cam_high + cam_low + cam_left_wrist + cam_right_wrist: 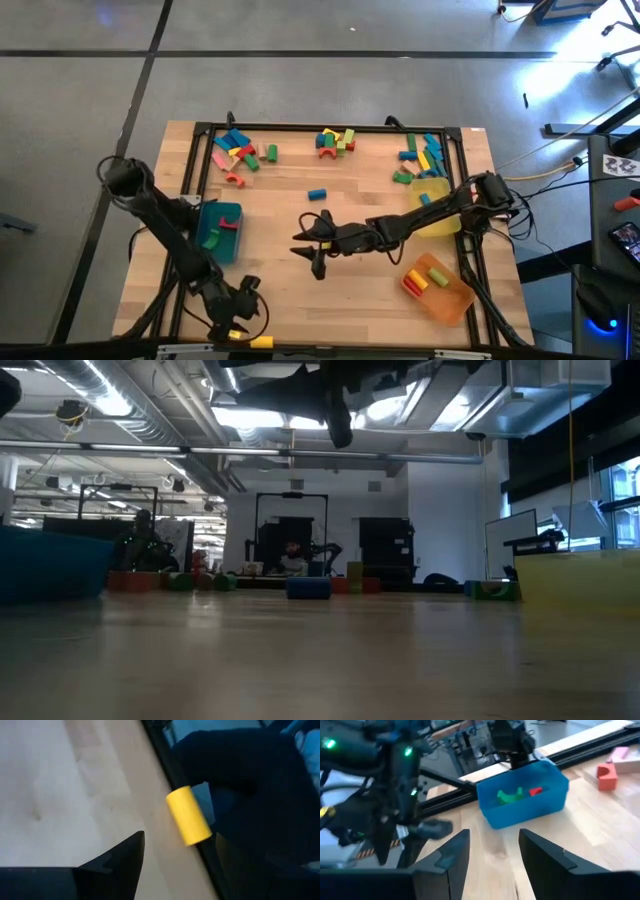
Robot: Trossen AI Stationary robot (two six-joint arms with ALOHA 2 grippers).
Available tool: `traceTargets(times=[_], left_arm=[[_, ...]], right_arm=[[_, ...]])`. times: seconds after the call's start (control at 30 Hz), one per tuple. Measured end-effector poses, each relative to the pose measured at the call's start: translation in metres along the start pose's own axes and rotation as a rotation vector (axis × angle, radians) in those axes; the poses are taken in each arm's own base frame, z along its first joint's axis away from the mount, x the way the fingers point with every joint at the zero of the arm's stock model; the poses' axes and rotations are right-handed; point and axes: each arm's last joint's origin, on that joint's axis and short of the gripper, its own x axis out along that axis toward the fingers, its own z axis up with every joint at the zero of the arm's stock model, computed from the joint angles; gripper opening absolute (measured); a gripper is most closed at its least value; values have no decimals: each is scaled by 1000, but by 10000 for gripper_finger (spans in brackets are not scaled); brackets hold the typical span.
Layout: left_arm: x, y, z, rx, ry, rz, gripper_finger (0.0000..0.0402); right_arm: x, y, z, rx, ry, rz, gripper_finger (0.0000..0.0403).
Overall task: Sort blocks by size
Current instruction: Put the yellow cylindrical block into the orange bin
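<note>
**Blocks scattered, both grippers empty**

Most blocks (330, 142) lie in loose heaps along the table's (300, 290) far edge; one blue block (317, 194) sits alone mid-table. A yellow cylinder (187, 815) lies at the near edge, seemingly against the frame, by the left gripper (240, 318), jaws wide. The right gripper (310, 250) hovers mid-table, jaws apart, facing the blue tray (522, 795)

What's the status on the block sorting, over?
Left hand open at near table edge, beside a yellow cylinder. Right hand open mid-table, empty, facing the blue tray. Block piles wait along far edge. Nothing blocking.
</note>
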Motion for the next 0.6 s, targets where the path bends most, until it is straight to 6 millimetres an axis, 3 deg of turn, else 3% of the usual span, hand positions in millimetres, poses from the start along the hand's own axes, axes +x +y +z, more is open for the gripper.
traceTargets(times=[0.6], left_arm=[[49,-7,-8,-91,-36,-12,230]], right_arm=[[-15,32,-17,47,-79,-118,175]])
